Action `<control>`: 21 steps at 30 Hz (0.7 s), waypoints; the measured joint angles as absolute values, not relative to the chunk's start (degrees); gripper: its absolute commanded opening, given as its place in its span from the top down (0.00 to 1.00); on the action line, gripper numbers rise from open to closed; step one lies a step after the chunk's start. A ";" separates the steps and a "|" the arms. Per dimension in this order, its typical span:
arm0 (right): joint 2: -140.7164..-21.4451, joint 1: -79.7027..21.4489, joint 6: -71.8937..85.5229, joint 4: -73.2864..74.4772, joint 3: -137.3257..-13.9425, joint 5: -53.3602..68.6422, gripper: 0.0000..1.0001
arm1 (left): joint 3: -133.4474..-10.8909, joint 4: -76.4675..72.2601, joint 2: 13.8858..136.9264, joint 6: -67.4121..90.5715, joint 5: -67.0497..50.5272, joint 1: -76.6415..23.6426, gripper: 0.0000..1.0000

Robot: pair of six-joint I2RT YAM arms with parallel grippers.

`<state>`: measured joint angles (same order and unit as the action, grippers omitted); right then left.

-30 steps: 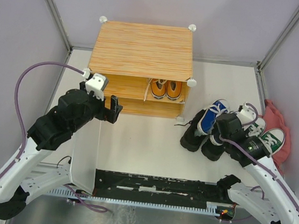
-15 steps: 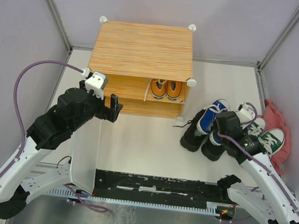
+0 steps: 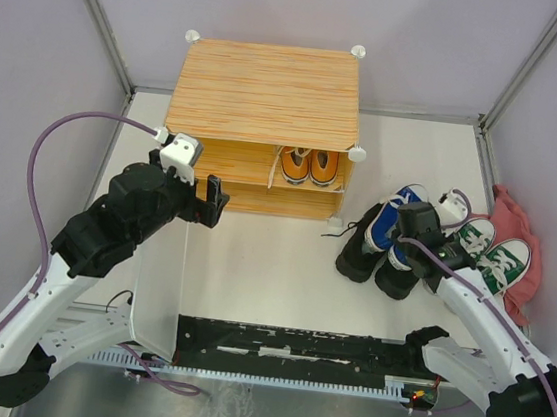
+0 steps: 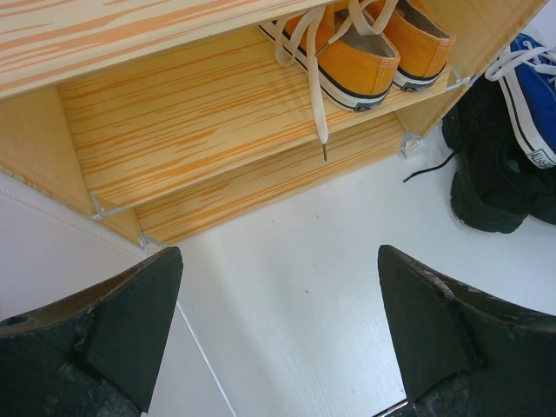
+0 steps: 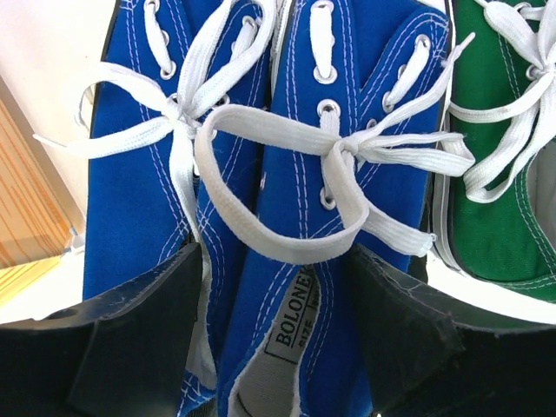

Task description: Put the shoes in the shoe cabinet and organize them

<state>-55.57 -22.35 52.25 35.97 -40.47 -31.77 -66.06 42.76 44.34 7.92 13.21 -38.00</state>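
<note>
Sneakers (image 5: 295,200), blue canvas, white bowed laces (image 5: 261,129)

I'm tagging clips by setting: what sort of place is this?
Likely a robot lab test cell, not a home: plain lilac partition walls, a white table, and a small shoe cabinet staged on it.

The shoe cabinet (image 3: 264,91) sits at the far middle of the table (image 3: 272,268), and I see one pair of sneakers (image 3: 310,165) on its inner shelf (image 4: 200,130), at the right end. Its door (image 3: 159,286) stands out toward the near edge from the cabinet's left side, with my left gripper (image 4: 278,330) just right of it, before the shelf. Right of the cabinet lie the boots (image 3: 364,249). A second sneaker pair (image 5: 287,130) rests against them under my right gripper (image 5: 274,334), and a third sneaker pair (image 3: 495,255) lies further right.
</note>
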 measured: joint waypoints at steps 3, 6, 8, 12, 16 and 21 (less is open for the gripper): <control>-55.31 -22.09 51.86 35.14 -39.94 -31.73 0.37 | -66.06 42.76 44.25 7.90 13.23 -38.00 0.01; -54.08 -21.96 50.54 34.70 -39.48 -31.68 0.62 | -66.06 42.76 44.12 7.92 13.26 -38.00 0.01; -52.64 -21.93 48.93 34.39 -39.51 -31.55 0.80 | -66.06 42.78 44.07 7.92 13.28 -38.00 0.01; -49.30 -21.80 44.42 35.31 -40.10 -29.45 0.98 | -66.06 42.78 43.88 7.92 13.32 -38.00 0.01; -48.69 -21.80 38.81 42.00 -44.60 -26.17 0.98 | -66.06 42.78 43.59 7.90 13.37 -38.00 0.01; -48.69 -22.61 33.52 51.88 -54.22 -19.88 0.98 | -66.06 42.78 43.35 7.90 13.39 -38.00 0.01</control>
<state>-48.69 -22.61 33.52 51.88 -54.22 -19.88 -66.06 42.78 43.35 7.90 13.39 -38.00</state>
